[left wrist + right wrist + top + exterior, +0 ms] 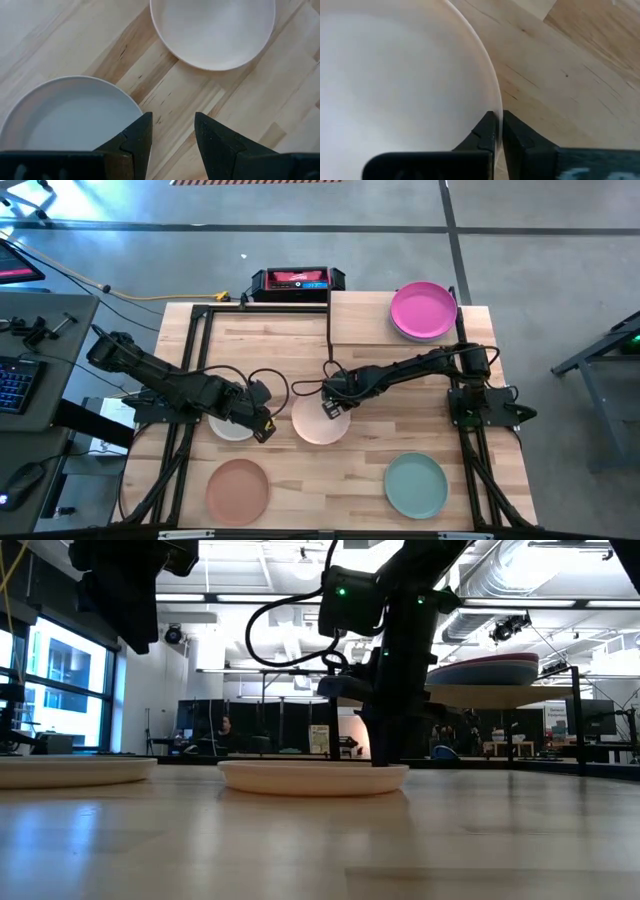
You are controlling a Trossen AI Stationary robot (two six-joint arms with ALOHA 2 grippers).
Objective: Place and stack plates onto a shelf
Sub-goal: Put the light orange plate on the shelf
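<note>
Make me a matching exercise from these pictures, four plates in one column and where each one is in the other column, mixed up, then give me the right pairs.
Things:
1. magenta plate
2. peach plate
3. teal green plate
4. cream plate

Places:
A. below the open left gripper
B. top of the stack on the shelf
C. rim pinched in the shut right gripper
D. alone on the table's near right part

Pairs: 1-B, 2-C, 3-D, 4-A
</note>
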